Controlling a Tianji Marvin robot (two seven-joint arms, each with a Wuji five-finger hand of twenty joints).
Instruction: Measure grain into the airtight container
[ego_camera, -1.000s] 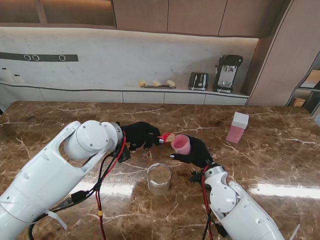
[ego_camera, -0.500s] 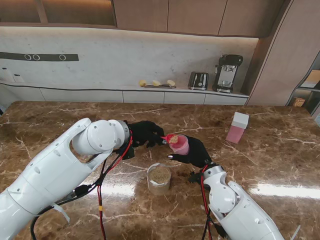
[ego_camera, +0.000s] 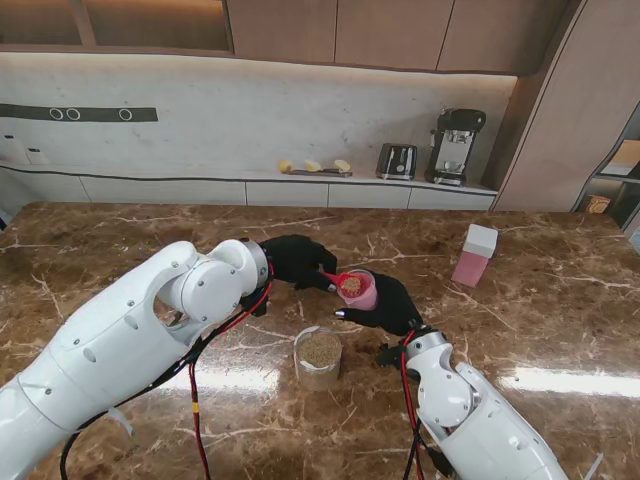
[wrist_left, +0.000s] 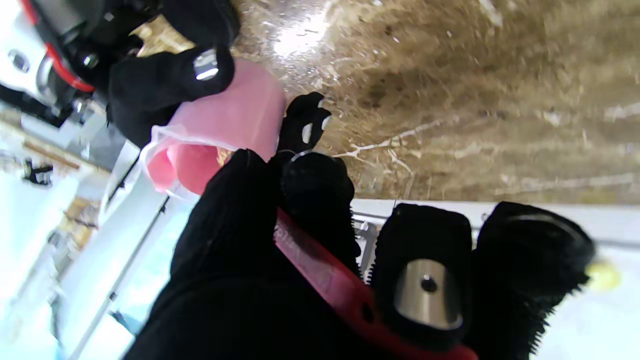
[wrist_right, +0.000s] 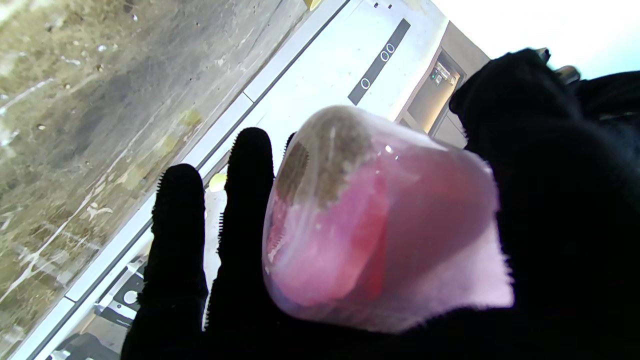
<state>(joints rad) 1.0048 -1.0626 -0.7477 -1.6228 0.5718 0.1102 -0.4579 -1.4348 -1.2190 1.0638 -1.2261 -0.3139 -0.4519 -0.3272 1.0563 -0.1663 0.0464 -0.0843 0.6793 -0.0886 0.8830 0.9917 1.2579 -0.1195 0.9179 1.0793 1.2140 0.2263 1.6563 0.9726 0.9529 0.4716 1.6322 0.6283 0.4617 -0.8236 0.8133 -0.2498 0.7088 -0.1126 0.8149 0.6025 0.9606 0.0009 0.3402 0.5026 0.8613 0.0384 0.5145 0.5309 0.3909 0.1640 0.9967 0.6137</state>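
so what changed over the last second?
The left hand tipped the red scoop of grain into the mouth of the pink cup. The right hand kept holding the cup; the clear jar and pink box stayed put.

Kitchen: marble counter (ego_camera: 560, 300), toaster (ego_camera: 397, 161), coffee machine (ego_camera: 455, 146), wood cabinets (ego_camera: 390, 32).

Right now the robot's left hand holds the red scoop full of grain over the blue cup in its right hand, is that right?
Almost. The cup is pink, not blue; the stand view and the right wrist view both show it. The rest holds: the left hand holds the red scoop of grain at the cup's mouth, and the right hand holds the cup.
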